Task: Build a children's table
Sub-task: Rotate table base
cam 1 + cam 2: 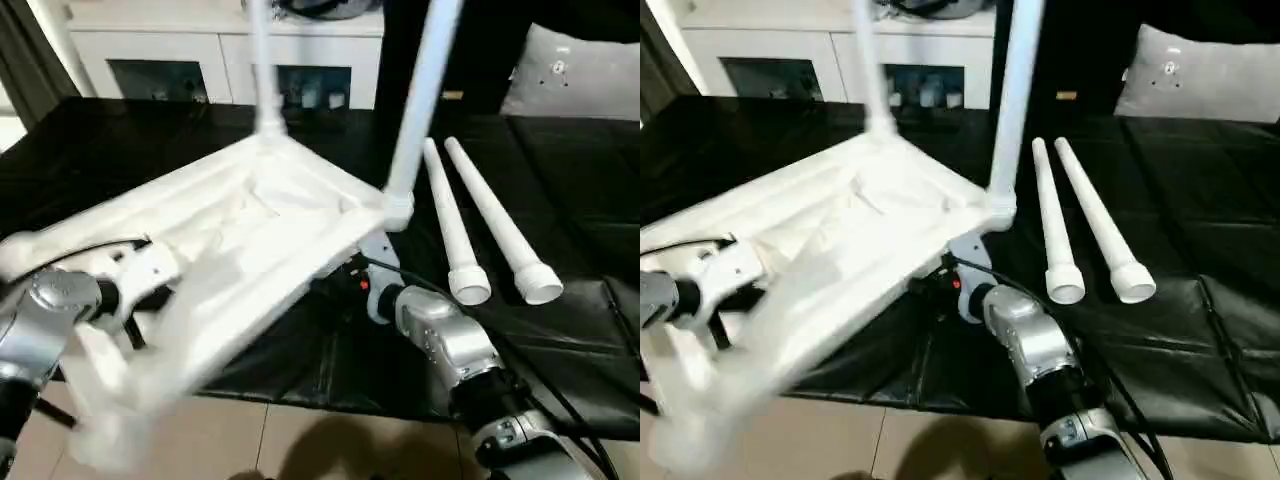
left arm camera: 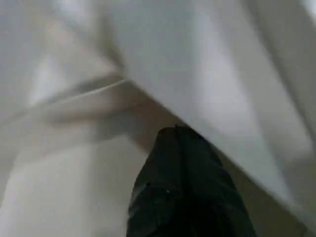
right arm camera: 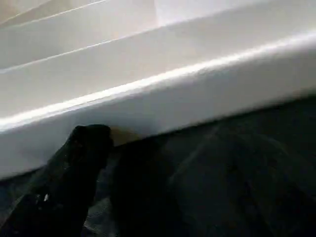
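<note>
Nearest, the silver forearms are seen on either side of the tilted table top (image 1: 250,250), which is raised off the black-covered table (image 1: 1200,330) with its ribbed underside turned upward. The left tool (image 2: 182,163) is pressed against the top's underside at its near left part; one black finger (image 2: 185,197) is seen, and the tool is closed. The right tool (image 3: 86,148) is set under the top's right rim, a black finger (image 3: 79,173) touching the rim; it is open. Beyond the tools, two fitted legs (image 1: 420,100) are seen standing up from the far corner sockets. To the right of the right tool, two loose legs (image 1: 1090,215) are laid side by side on the table. Farthest, a white cabinet (image 1: 200,50) is noted.
</note>
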`<state>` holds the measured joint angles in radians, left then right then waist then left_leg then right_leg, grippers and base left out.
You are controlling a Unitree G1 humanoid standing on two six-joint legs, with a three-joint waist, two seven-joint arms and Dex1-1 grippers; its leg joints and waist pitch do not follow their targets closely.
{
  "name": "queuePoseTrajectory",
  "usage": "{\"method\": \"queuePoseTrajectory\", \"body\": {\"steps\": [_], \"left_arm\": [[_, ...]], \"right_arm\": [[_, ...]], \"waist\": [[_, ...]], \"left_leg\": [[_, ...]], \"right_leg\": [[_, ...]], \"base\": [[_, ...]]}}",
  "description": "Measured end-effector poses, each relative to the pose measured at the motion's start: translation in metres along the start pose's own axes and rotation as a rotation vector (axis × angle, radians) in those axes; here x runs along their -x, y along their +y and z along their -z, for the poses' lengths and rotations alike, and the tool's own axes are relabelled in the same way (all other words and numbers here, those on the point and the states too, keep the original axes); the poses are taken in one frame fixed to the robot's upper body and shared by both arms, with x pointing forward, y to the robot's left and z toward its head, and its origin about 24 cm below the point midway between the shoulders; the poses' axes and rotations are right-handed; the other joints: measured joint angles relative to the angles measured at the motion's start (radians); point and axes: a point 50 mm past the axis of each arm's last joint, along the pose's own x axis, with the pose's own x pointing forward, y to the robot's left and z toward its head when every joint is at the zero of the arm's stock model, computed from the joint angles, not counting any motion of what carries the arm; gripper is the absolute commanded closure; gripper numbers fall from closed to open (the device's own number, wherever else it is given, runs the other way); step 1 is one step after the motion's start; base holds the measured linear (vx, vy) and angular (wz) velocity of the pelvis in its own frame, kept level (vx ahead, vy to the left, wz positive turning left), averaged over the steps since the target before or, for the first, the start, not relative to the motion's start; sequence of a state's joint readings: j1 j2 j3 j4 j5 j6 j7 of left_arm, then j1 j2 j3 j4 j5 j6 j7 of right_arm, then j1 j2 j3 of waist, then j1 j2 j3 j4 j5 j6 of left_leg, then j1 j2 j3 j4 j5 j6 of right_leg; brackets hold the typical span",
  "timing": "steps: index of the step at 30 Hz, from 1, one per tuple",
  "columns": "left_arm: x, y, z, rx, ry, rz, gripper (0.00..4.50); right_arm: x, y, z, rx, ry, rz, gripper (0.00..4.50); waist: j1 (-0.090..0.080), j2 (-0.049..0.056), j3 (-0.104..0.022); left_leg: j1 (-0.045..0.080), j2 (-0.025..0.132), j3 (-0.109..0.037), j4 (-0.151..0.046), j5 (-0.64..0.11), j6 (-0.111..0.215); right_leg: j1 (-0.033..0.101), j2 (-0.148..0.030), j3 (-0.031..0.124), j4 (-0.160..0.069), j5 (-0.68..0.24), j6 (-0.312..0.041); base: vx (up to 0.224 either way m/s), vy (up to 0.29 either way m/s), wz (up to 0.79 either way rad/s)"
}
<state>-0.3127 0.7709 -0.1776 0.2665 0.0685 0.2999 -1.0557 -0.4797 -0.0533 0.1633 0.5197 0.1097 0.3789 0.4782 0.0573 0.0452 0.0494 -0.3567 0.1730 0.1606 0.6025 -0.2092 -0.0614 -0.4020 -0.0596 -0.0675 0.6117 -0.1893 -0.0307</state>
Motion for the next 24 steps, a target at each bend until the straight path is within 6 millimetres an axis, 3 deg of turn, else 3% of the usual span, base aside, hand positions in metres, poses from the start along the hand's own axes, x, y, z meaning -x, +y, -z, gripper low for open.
{"method": "queuePoseTrajectory", "body": {"steps": [4, 8, 15, 19, 24], "left_arm": [[-0.017, -0.016, -0.014, -0.001, -0.091, 0.116, 4.45], [-0.038, -0.022, -0.029, -0.015, -0.189, 0.117, 4.45], [-0.066, 0.004, -0.061, -0.088, -0.24, -0.138, 4.45], [-0.078, 0.006, -0.075, -0.096, -0.279, -0.209, 4.45], [-0.095, 0.003, -0.093, -0.069, -0.362, -0.302, 4.45]], "right_arm": [[-0.001, -0.001, 0.0, -0.002, -0.002, 0.013, 0.0], [0.0, -0.007, 0.0, -0.002, -0.009, 0.042, 0.0], [0.006, -0.021, -0.009, 0.046, -0.024, 0.099, 0.0], [0.011, -0.028, -0.01, 0.072, -0.033, 0.141, 0.0], [0.023, -0.038, -0.032, 0.114, -0.123, 0.219, 0.0]], "waist": [[-0.002, 0.0, 0.0], [-0.006, -0.001, 0.001], [0.005, -0.001, 0.001], [0.006, -0.001, 0.001], [0.007, 0.001, 0.003]], "left_leg": [[0.004, 0.0, 0.001, -0.001, 0.002, -0.003], [0.005, 0.001, 0.001, -0.002, 0.003, -0.004], [0.005, 0.001, 0.001, -0.003, 0.008, -0.006], [0.004, 0.001, 0.001, -0.003, 0.008, -0.006], [-0.004, 0.001, 0.001, -0.002, 0.008, -0.005]], "right_leg": [[0.001, 0.0, 0.001, 0.002, 0.001, -0.001], [0.001, 0.001, 0.0, 0.003, 0.001, -0.001], [0.002, 0.001, 0.0, 0.004, 0.003, 0.0], [0.002, 0.001, 0.0, 0.002, 0.003, 0.0], [-0.002, 0.0, -0.001, -0.001, 0.005, 0.0]], "base": [[0.0, 0.0, 0.0], [0.0, 0.0, 0.0], [0.0, 0.0, 0.0], [0.0, 0.0, 0.0], [0.0, 0.0, 0.0]]}}
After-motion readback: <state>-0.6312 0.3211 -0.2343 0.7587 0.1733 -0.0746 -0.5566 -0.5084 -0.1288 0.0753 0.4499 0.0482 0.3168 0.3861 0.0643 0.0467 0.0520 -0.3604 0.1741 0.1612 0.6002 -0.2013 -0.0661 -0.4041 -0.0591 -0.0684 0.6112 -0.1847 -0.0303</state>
